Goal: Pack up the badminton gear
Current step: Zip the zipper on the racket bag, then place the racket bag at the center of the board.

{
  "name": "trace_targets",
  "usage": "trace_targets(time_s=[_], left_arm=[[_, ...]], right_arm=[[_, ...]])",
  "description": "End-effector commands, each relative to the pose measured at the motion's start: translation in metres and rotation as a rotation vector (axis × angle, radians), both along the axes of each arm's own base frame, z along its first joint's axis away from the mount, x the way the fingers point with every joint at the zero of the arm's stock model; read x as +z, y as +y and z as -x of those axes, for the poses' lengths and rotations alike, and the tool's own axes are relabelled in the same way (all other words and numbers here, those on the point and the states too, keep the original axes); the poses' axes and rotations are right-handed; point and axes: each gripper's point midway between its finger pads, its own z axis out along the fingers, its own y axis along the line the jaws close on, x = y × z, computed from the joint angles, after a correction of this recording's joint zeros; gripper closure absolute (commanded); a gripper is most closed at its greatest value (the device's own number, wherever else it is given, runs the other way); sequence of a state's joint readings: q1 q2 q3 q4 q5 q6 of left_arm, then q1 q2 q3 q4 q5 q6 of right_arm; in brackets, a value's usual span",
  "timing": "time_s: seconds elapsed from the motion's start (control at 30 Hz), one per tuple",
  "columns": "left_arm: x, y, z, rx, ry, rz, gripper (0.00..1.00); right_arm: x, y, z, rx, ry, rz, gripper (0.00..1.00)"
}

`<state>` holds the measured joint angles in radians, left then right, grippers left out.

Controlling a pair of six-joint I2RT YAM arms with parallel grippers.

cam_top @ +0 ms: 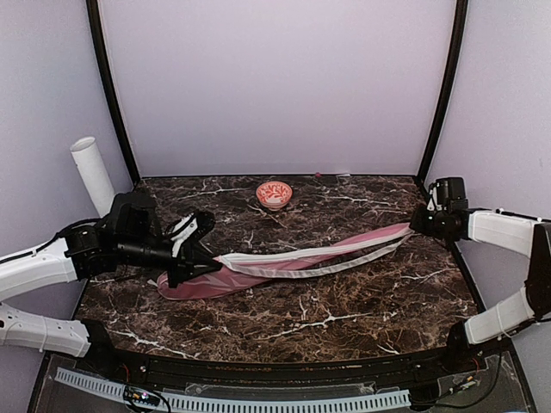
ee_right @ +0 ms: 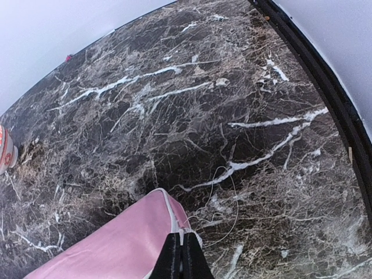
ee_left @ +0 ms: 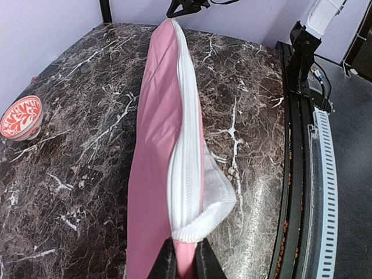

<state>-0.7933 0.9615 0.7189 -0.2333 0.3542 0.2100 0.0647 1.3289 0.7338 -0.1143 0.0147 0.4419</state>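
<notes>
pink cover (cam_top: 301, 258) stretched left-right across middle of table (cam_top: 362, 318); left gripper (ee_left: 185, 260) clamped on zipper end, right gripper (ee_right: 181, 257) clamped on narrow tip; risk: more tension slips either thin pinch, cover drops

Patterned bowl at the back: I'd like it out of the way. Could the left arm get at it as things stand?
Probably not yet: the left gripper is shut on the end of the pink cover. Nothing lies between it and the bowl, so after letting go it likely could.

Right gripper (ee_right: 181, 247) pinched closed on pink racket cover (ee_right: 116, 241) end; marble table (ee_right: 232, 104) beneath.
</notes>
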Motion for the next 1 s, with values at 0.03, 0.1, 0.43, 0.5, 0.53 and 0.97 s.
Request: trace_targets(time_s=[0.03,0.1,0.43,0.5,0.53,0.97], left_arm=[[-0.033,0.014,-0.037,0.183,0.212,-0.073,1.00],[-0.040,0.016,-0.047,0.216,0.240,-0.097,1.00],[-0.081,0.038,-0.110,0.400,0.372,-0.210,1.00],[-0.083,0.037,-0.113,0.392,0.379,-0.229,0.88],[-0.082,0.035,-0.114,0.380,0.375,-0.227,0.80],[0.023,0.012,-0.089,0.264,0.239,0.178,0.20]], right_arm=[[0.025,0.001,-0.005,0.064,-0.026,0.007,0.68],[0.037,0.004,-0.002,0.087,-0.052,0.000,0.57],[0.087,0.012,0.025,0.123,-0.153,-0.029,0.46],[0.091,0.013,0.031,0.133,-0.167,-0.037,0.45],[0.095,0.015,0.034,0.139,-0.185,-0.042,0.44],[0.096,0.019,0.061,0.168,-0.274,-0.052,0.35]])
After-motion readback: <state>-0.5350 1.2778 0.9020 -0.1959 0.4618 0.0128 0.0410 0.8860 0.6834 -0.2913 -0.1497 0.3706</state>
